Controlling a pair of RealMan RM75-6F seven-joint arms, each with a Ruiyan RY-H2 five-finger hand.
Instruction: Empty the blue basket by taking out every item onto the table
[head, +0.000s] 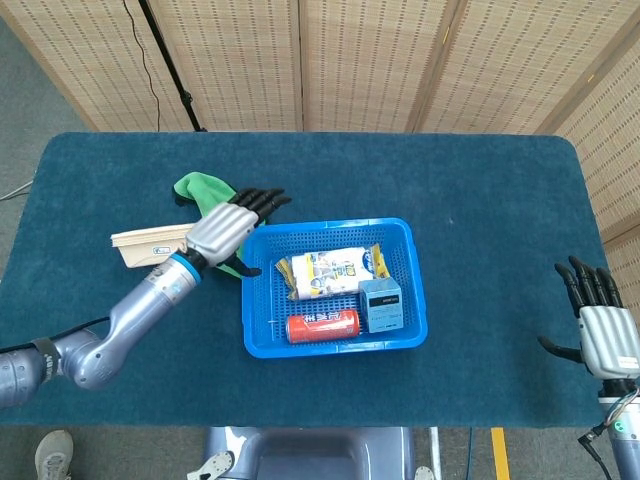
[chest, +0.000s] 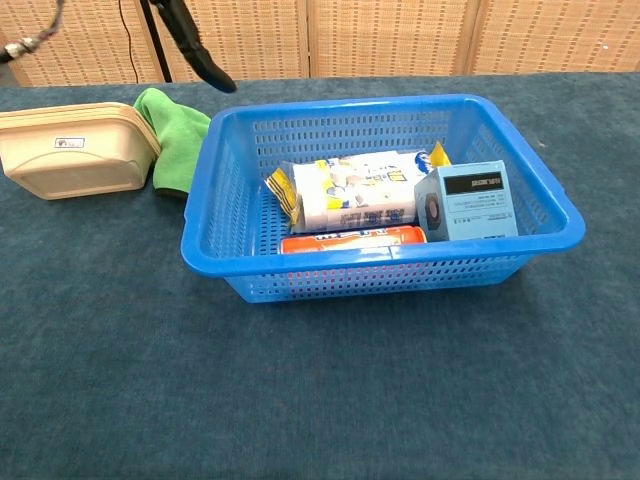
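The blue basket (head: 256, 300) (chest: 230, 270) sits mid-table. It holds a white and yellow snack bag (head: 329, 272) (chest: 350, 193), a light blue box (head: 381, 304) (chest: 470, 201) and a red can (head: 322, 325) (chest: 352, 240). A green cloth (head: 200, 189) (chest: 176, 140) lies on the table left of the basket. My left hand (head: 228, 229) hovers open and empty over the cloth, fingers pointing toward the basket's left rim. My right hand (head: 600, 325) is open and empty at the table's right edge.
A beige lidded container (head: 148, 244) (chest: 72, 150) lies left of the green cloth. Wicker screens stand behind the table. A black stand rises at the back left.
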